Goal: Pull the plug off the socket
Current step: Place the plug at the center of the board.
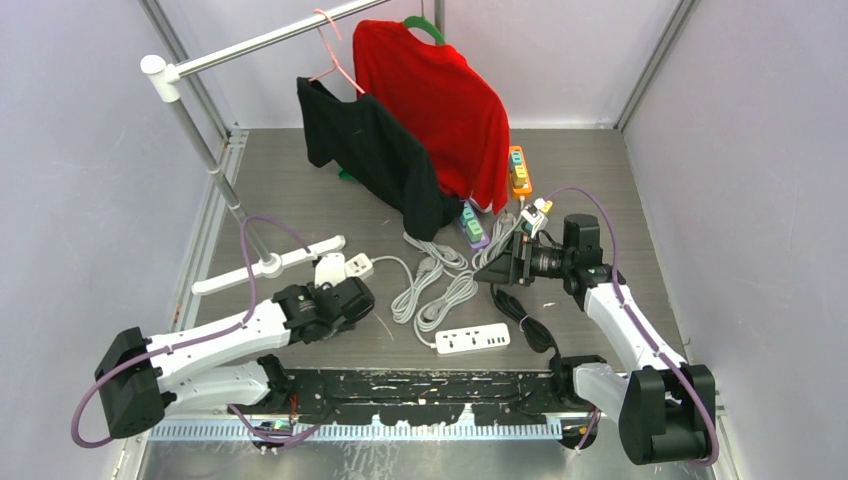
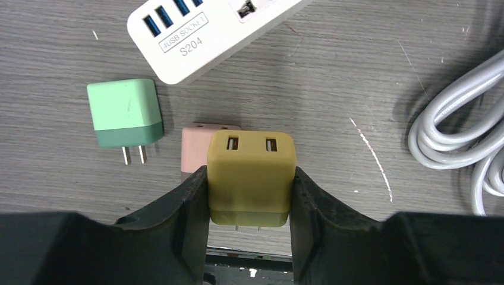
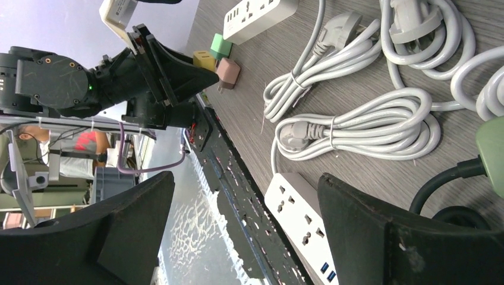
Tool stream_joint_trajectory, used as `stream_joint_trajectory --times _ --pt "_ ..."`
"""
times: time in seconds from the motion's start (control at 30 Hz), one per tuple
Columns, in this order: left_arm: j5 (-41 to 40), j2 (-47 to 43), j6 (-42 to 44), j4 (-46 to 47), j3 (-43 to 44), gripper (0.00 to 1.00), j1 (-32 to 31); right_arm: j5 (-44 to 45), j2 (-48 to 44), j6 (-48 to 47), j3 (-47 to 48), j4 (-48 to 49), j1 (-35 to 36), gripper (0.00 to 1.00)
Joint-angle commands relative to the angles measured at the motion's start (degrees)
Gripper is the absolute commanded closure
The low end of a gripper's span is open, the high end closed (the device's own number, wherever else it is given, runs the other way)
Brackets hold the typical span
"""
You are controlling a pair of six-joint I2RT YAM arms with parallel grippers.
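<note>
Behind the yellow adapter (image 2: 251, 169), a pink adapter (image 2: 194, 148) is mostly hidden; above it, the white strip (image 2: 196, 32) runs off the top edge.

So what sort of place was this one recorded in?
Most likely a staged robot test cell, not a home: plain walls boxing in a grey table, a clothes rail with two hung tops, and coiled white cables laid out as props.

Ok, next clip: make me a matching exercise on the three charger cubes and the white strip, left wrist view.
1 mustard-yellow plastic charger cube
2 mint-green plastic charger cube
3 pale pink plastic charger cube
4 white plastic USB power strip

A lying apart, prongs bare
B clamped in the left gripper
C at the view's top edge
D partly hidden behind cube 1

Pairs: 1-B, 2-A, 3-D, 4-C
</note>
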Motion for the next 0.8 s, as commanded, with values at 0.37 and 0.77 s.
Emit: stream_joint_trajectory --times 0.37,0.77 --pt "-0.70 -1.28 0.89 -0.56 -1.14 0.74 7.13 0.28 -0.87 -1.49 -0.40 0.50 -0.63 0.05" --pt "2.97 -0.91 1.07 0.07 -2.96 0.60 10.26 0.24 -1.21 -1.47 -0.42 0.48 -0.67 0.04"
